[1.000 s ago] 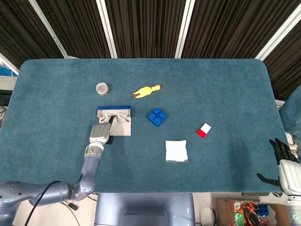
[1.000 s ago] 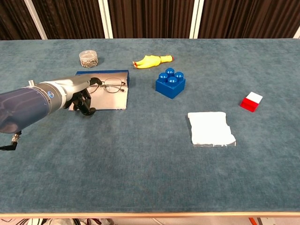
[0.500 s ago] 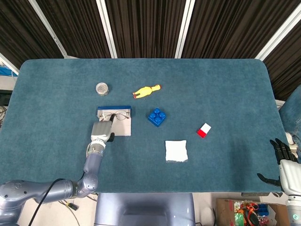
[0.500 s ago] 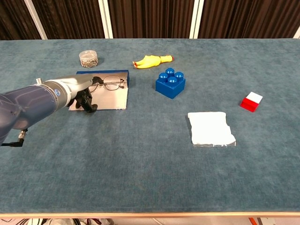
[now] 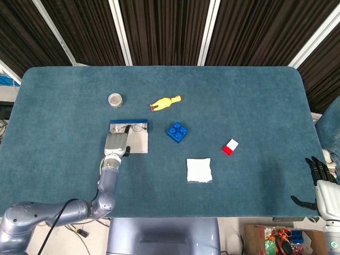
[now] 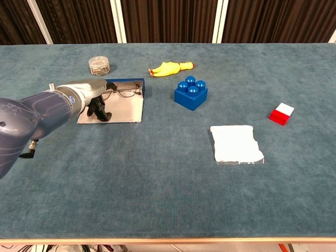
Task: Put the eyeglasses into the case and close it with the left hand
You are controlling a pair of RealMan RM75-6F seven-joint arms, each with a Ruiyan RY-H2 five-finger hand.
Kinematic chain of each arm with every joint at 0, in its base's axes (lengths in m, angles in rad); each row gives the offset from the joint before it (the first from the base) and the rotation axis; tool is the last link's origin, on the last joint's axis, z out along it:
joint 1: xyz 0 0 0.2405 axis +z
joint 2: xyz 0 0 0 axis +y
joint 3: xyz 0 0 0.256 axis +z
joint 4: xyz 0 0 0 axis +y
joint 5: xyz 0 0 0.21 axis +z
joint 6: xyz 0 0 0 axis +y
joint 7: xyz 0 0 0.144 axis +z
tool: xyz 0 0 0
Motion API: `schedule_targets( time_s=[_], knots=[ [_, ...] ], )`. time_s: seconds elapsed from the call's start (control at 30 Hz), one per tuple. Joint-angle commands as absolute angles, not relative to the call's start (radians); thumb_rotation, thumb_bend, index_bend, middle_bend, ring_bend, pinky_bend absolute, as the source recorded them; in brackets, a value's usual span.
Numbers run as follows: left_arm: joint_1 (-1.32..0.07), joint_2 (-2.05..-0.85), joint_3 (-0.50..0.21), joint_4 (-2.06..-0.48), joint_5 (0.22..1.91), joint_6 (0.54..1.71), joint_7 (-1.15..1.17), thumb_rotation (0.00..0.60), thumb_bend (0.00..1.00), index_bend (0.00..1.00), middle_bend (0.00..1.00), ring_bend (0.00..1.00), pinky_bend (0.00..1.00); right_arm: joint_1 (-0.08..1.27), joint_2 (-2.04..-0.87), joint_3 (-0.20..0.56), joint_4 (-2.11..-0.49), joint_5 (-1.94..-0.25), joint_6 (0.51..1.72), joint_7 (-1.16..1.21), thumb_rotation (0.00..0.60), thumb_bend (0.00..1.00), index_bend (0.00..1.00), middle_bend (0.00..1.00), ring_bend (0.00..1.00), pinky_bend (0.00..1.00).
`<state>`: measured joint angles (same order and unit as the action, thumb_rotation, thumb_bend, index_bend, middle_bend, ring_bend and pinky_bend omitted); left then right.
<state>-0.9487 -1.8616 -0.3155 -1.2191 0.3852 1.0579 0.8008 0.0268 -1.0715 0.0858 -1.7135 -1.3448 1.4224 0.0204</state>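
Holding my left robot hand [image 6: 97, 102] over the open case [image 6: 123, 107], I am gripping the eyeglasses [image 6: 126, 90] by their left end, as far as the chest view shows; the fingers [image 6: 98, 111] are curled down and touching the tray's left part. The case is lying in the left half of the table [image 6: 168, 173], nearer its far edge, with its blue lid [image 5: 129, 122] standing open on the far side. The eyeglasses are sitting against that lid, so I am judging the placing nearly done. Letting go and folding the lid shut are not yet done. My right robot hand [image 5: 317, 183] is hanging off the table's right near corner, fingers apart, holding nothing.
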Motion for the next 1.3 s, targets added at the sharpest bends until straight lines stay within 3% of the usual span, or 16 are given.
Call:
schedule_targets(
  time_s=[0.03,0.33,0.57,0.77,0.83,0.97,1.07,1.17,1.3],
  knots=[
    [-0.956,-1.873,-0.323,-1.196,0.383,1.057,0.806,0.6,0.42,0.0,0.64,0.7,0.79,0.027,-1.072,0.086,-1.713,-1.345,1.423,0.02,0.6,0.05,0.0,0.0,0.02,0.19],
    [-0.958,-1.885,-0.322,-1.18,0.413,1.068,0.81,0.6,0.43,0.0,0.64,0.7,0.79,0.028,-1.073,0.087,-1.714,-1.343,1.421,0.018,0.6,0.05,0.0,0.0,0.02,0.19],
    [-0.939,-1.851,-0.292,-1.286,0.43,1.084,0.836,0.6,0.42,0.01,0.63,0.69,0.79,0.027,-1.074,0.087,-1.714,-1.344,1.424,0.015,0.6,0.05,0.0,0.0,0.02,0.19],
    [-0.907,-1.794,-0.257,-1.442,0.498,1.154,0.837,0.6,0.39,0.11,0.59,0.65,0.77,0.028,-1.075,0.087,-1.713,-1.346,1.424,0.015,0.6,0.05,0.0,0.0,0.02,0.19],
    [-0.897,-1.777,-0.245,-1.484,0.524,1.171,0.833,0.6,0.35,0.14,0.51,0.57,0.68,0.028,-1.075,0.087,-1.713,-1.346,1.424,0.016,0.6,0.05,0.0,0.0,0.02,0.19],
    [-0.875,-1.753,-0.219,-1.543,0.594,1.21,0.814,0.6,0.27,0.13,0.32,0.33,0.39,0.027,-1.075,0.087,-1.715,-1.346,1.425,0.018,0.6,0.05,0.0,0.0,0.02,0.19],
    [-0.862,-1.746,-0.192,-1.549,0.657,1.235,0.802,0.6,0.19,0.12,0.21,0.16,0.23,0.027,-1.074,0.087,-1.716,-1.346,1.424,0.021,0.6,0.05,0.0,0.0,0.02,0.19],
    [-0.847,-1.743,-0.164,-1.533,0.713,1.254,0.79,0.6,0.14,0.11,0.14,0.06,0.13,0.028,-1.073,0.087,-1.717,-1.346,1.422,0.024,0.6,0.05,0.0,0.0,0.02,0.19],
    [-0.832,-1.741,-0.151,-1.511,0.751,1.263,0.772,0.6,0.13,0.1,0.12,0.04,0.11,0.027,-1.071,0.087,-1.719,-1.344,1.419,0.029,0.6,0.05,0.0,0.0,0.02,0.19]
  ],
)
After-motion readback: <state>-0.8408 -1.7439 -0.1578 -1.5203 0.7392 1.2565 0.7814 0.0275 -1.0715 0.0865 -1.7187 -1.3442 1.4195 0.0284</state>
